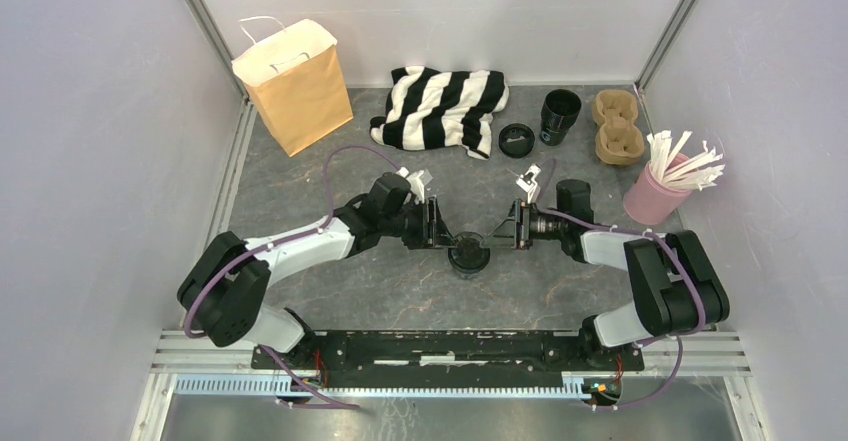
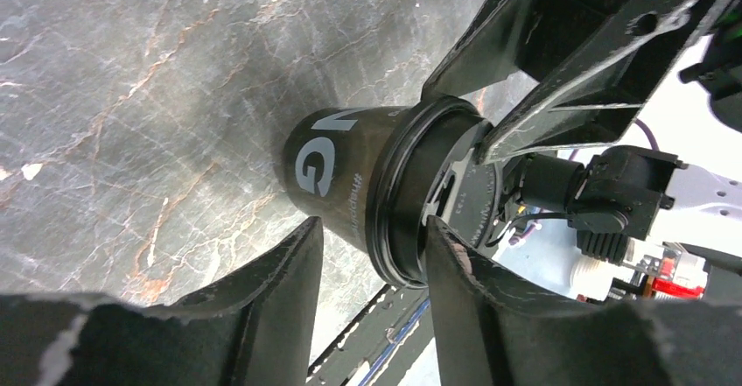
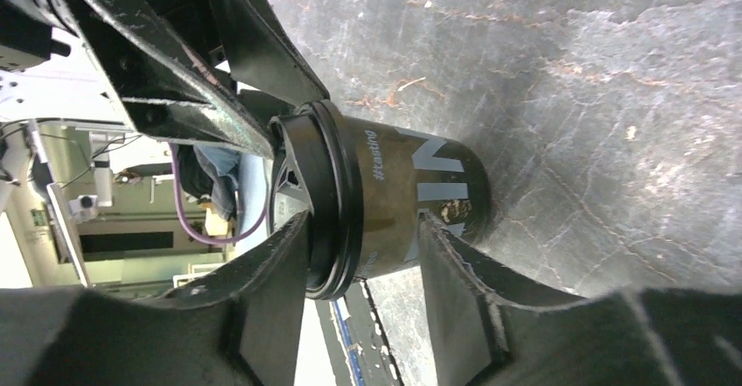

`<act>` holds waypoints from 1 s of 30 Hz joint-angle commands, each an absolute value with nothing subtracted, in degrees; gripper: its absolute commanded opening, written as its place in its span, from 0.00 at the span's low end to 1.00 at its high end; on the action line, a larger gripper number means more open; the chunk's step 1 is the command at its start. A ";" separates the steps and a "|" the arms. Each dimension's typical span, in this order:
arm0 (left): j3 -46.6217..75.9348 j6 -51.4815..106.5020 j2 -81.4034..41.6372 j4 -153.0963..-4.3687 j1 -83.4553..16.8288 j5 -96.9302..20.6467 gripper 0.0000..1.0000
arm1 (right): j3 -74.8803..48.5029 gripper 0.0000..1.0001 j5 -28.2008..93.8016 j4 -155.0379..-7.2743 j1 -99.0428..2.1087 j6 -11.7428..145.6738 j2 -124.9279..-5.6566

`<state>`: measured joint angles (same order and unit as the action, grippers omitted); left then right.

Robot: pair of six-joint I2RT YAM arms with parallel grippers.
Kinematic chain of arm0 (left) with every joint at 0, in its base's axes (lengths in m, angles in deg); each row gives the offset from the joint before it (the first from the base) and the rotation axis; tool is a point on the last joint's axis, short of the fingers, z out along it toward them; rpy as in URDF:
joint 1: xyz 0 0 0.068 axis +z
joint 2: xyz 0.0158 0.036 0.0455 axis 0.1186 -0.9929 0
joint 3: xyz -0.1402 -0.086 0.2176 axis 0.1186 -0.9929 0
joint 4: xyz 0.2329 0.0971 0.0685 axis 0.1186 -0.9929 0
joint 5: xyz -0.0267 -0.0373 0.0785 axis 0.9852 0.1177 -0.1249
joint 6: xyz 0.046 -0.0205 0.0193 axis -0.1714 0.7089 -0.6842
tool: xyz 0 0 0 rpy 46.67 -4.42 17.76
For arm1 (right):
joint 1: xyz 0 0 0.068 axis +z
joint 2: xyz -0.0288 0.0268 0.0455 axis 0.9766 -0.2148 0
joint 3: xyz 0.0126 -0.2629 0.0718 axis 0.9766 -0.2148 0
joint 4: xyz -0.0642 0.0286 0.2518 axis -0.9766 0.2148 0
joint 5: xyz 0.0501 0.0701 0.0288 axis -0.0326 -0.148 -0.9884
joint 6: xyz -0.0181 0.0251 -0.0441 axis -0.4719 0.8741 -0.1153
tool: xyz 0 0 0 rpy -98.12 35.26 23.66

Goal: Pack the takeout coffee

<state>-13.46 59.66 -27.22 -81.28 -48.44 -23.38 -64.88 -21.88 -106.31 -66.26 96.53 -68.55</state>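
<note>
The left gripper (image 2: 372, 230) and right gripper (image 3: 363, 227) have fingers half spread against the takeout coffee (image 1: 468, 257) from opposite sides; whether either pinches it I cannot tell. The glossy black lidded cup reads "#tasting" beside big grey "NG". It stands upright at the middle of the table (image 1: 400, 296), well apart from the brown paper bag (image 1: 295, 86) in the back-left corner.

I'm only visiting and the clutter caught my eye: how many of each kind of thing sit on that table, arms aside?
Black cups: 2 (takeout coffee, lidless cup)
Pink cup holding white sticks: 1
Loose black lid: 1
Paper bag: 1
Striped cloth: 1
Cardboard cup holder: 1
Total: 7
</note>
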 commanded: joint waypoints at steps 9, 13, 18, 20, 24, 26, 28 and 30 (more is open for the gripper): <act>-8.06 59.79 -26.08 -87.07 -48.03 -21.87 0.73 | -50.73 0.79 -13.17 -79.57 -65.55 83.99 -65.45; -7.93 60.32 -27.06 -86.27 -48.08 -19.75 0.74 | -48.81 0.84 -12.38 -73.99 -65.63 81.65 -64.28; -8.89 61.99 -25.99 -84.29 -48.08 -19.03 0.73 | -49.28 0.85 -10.72 -67.36 -65.71 78.14 -60.65; -9.10 62.43 -25.61 -84.25 -48.04 -18.94 0.69 | -51.60 0.85 -12.56 -68.52 -66.36 79.40 -58.70; -10.77 64.44 -24.44 -83.35 -48.03 -19.38 0.67 | -56.95 0.83 -15.99 -75.91 -67.28 84.14 -56.07; -12.03 65.23 -23.31 -83.61 -48.04 -19.77 0.68 | -57.23 0.82 -16.84 -76.83 -67.39 83.70 -56.66; -13.51 66.04 -21.49 -83.86 -48.03 -20.55 0.70 | -57.05 0.82 -16.97 -78.14 -67.27 83.96 -57.73; -14.97 67.38 -19.48 -83.63 -48.03 -21.11 0.70 | -56.37 0.78 -17.47 -79.18 -67.28 84.32 -59.49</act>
